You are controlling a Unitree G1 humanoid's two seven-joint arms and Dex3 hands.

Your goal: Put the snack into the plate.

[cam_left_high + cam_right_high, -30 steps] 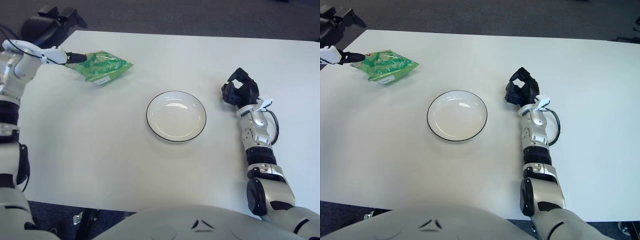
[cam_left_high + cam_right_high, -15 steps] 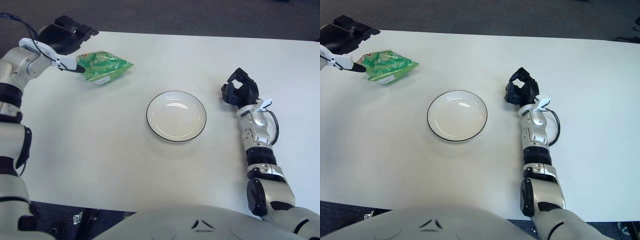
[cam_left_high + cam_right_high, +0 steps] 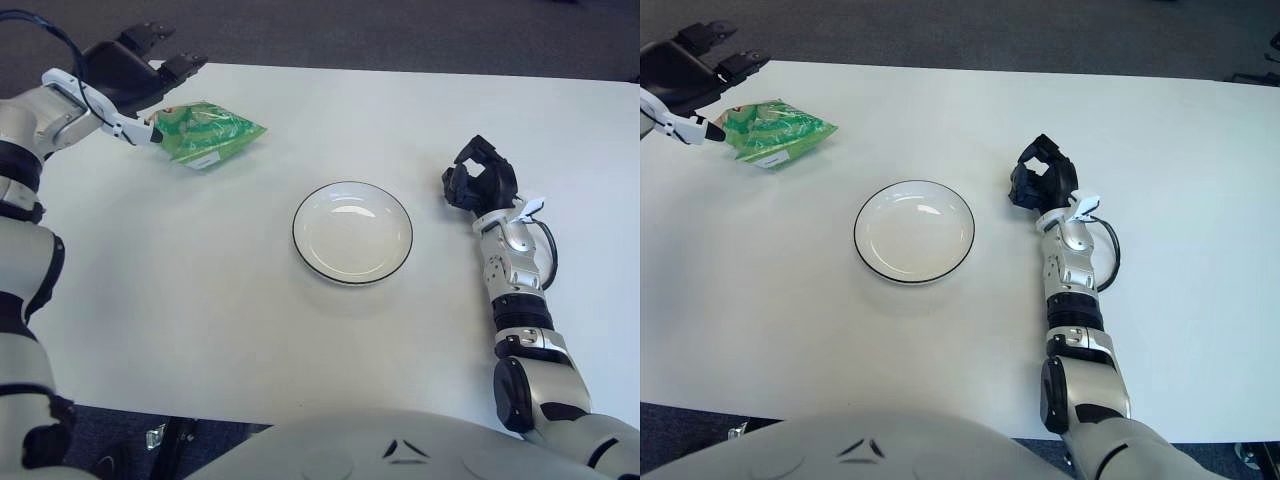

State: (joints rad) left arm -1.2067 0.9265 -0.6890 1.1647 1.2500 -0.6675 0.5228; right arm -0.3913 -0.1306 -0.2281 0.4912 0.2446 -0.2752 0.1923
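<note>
**Left hand moves in toward the snack, fingers spread**

Since a second ago the left hand has moved a little to the right at the snack's far-left side; its dark fingers, then off beyond the bench's far-left corner, now fan out and hold nothing. One light-coloured fingertip shows just beside the bag's left corner; whether it touches cannot be told. The snack, plate and right hand have not moved.

The snack is a glossy green foil bag, crinkled and puffed, roughly a diamond in outline, with a small white label near its front edge. It lies flat on the bench in the far-left area, near the far edge and the left corner, well apart from the plate.

The plate is round, white and smooth, shallow, with a thin dark line round its rim. It sits near the bench's middle with bare white surface all round.

The right hand shows to the right of the plate, apart from it, its black fingers curled in on themselves and holding nothing.

The bench top is matte white and plain, with a straight far edge and dark carpet beyond.
</note>
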